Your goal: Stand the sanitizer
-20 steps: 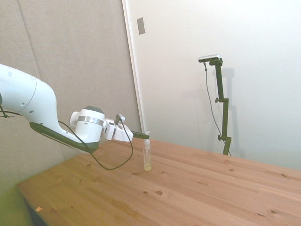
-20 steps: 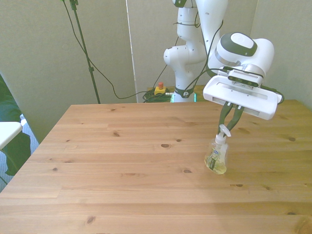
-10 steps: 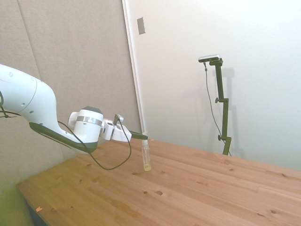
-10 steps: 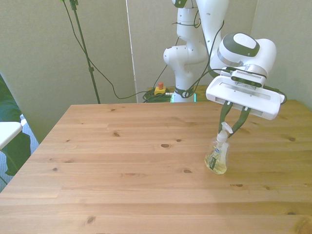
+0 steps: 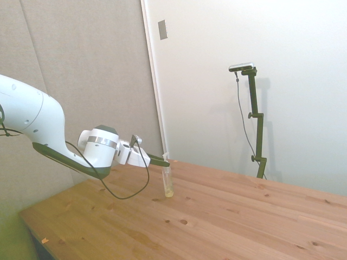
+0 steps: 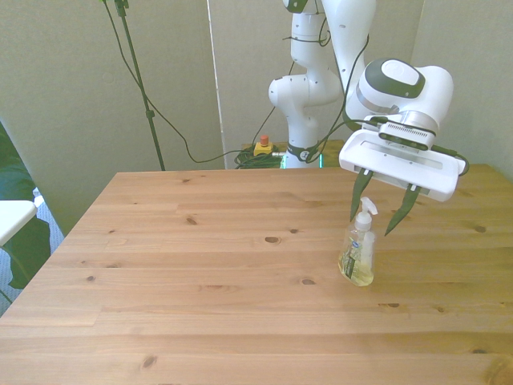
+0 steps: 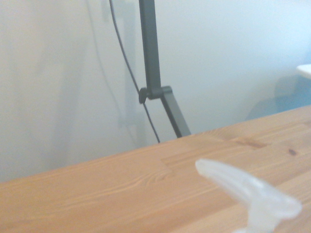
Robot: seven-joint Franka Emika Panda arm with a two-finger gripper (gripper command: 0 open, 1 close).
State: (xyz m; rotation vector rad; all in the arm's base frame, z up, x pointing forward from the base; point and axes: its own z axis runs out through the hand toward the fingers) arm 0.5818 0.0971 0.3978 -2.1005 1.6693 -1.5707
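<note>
white arm extended, end effector (image 6: 383, 212) spread

sanitizer (image 6: 357, 257) between spread fingers (image 6: 357, 199), seemingly untouched

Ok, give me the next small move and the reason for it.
Probably back the end effector straight away from the sanitizer. The bottle stands upright on the table, and the fingers are spread either side of its pump, apparently clear of it.

- The gripper (image 6: 381, 215), closed on the pump top a second ago, now has its fingers spread wide, one on each side of the nozzle, touching nothing.
- The sanitizer (image 6: 357, 255) now stands upright on its own.
</note>
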